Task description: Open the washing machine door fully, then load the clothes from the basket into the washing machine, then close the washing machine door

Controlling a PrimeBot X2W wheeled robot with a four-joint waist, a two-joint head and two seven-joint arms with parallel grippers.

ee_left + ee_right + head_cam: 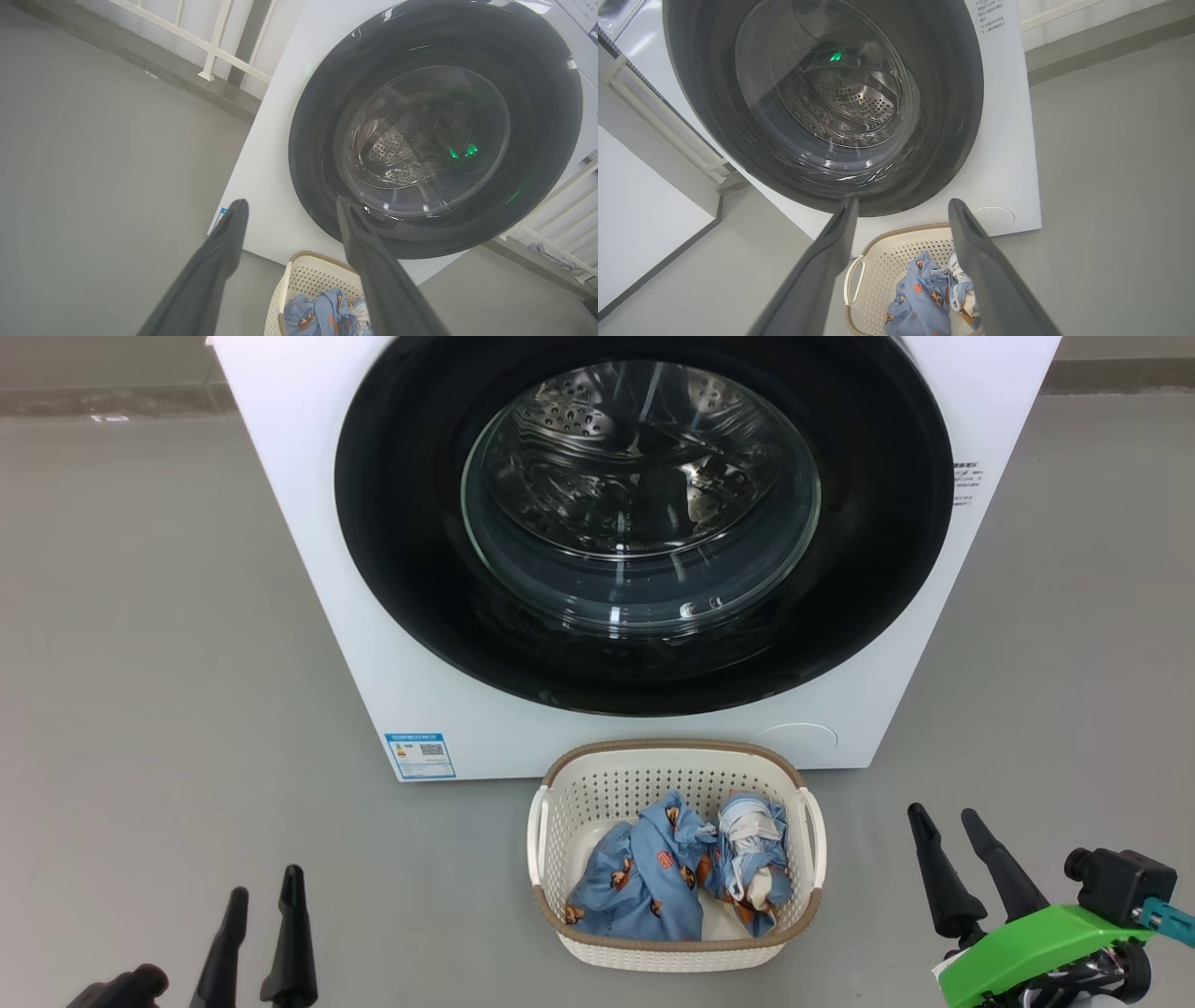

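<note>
While the door (pixel 401 523) sat shut, flat against the front of the washing machine (pixel 308 569), we had both grippers low over the grey floor (pixel 140 663). Our left gripper (pixel 266 884) stood at the lower left of the head view, fingers spread wide, nothing between them. Our right gripper (pixel 944 814) was over at the lower right, wide too, and just as empty. And there between them sat the basket (pixel 672 747), on the floor just in front of the machine, right under the door and well apart from either gripper. The clothes (pixel 653 877) lay inside it, two crumpled blue bundles side by side, touching. Through the glass we could make out the steel drum (pixel 579 420). A blue sticker (pixel 420 756) showed at the machine's lower left corner.
</note>
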